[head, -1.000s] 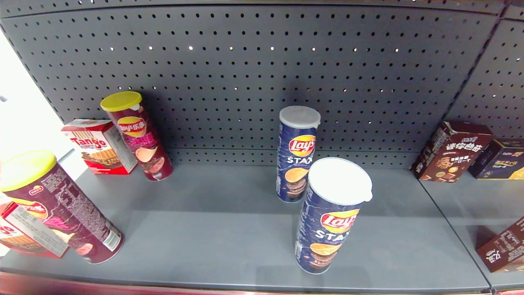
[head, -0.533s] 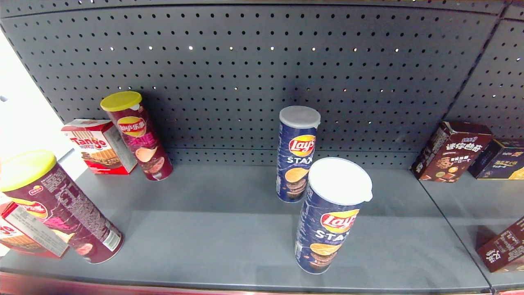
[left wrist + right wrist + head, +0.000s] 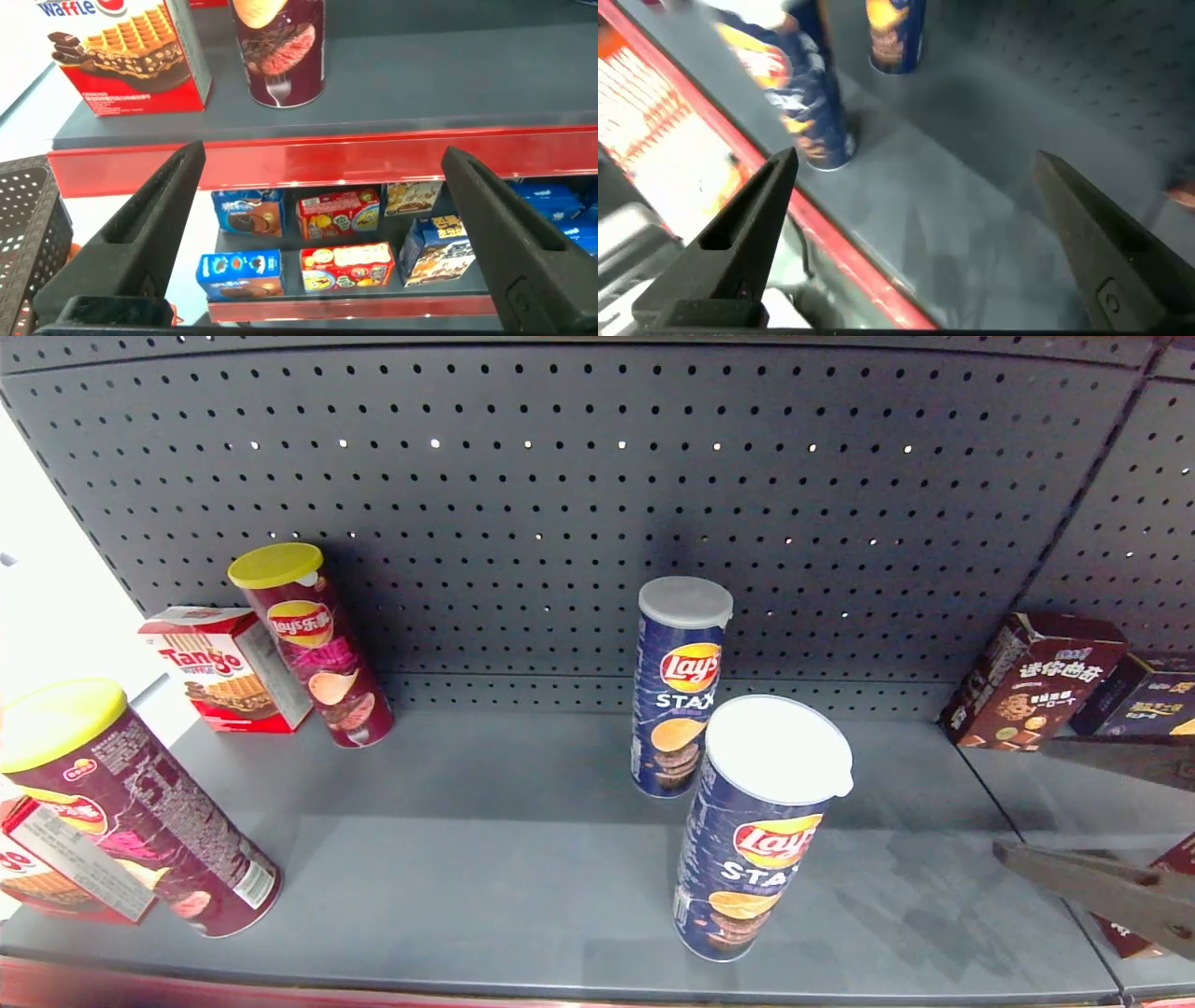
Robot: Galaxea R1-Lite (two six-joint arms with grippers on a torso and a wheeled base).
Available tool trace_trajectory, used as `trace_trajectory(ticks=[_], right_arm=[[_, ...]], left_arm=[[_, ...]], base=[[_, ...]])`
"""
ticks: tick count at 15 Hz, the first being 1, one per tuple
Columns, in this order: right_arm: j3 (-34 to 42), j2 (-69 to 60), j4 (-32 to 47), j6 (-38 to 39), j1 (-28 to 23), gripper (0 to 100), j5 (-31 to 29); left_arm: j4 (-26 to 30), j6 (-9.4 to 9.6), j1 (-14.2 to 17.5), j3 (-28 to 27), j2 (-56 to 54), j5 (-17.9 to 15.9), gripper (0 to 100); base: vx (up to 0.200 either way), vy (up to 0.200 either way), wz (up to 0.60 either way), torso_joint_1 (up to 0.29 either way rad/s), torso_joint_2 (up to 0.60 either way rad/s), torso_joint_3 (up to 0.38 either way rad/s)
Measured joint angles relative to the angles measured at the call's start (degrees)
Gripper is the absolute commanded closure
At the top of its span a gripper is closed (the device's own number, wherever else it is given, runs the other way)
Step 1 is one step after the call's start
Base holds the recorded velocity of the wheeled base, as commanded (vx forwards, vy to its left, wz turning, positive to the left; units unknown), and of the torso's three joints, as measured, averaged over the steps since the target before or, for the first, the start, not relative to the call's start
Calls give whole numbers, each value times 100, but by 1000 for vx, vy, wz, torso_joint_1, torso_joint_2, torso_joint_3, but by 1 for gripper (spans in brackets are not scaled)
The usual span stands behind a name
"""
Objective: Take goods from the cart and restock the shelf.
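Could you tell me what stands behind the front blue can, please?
A second blue can stands upright behind the front blue can, then the pegboard panel. The front can's lid hides part of its lower side.

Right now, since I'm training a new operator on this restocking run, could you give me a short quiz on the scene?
1. True or false: the right gripper is shut on a can.
2. How many blue cans stand on the shelf?
3. The maroon cans have lids that are: A yellow, B white, C green.
Key: 1 false; 2 two; 3 A.
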Motion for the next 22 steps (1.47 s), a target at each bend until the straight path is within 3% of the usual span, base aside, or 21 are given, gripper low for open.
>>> trace_trajectory(ticks=[8,12,22], right_arm=[[491,895,-249,-118,29,0,-62],[948,1207,-1340,-30,195,0,-319],[701,2202,-1631,73,413,0,-410]], left_arm=[[0,-2,0,0,0,0,0],[0,-2,0,0,1,0,0],[0,-10,0,0,1,0,0]], base=[[0,0,0,0,0,0],[0,0,0,0,0,0],[0,0,0,0,0,0]])
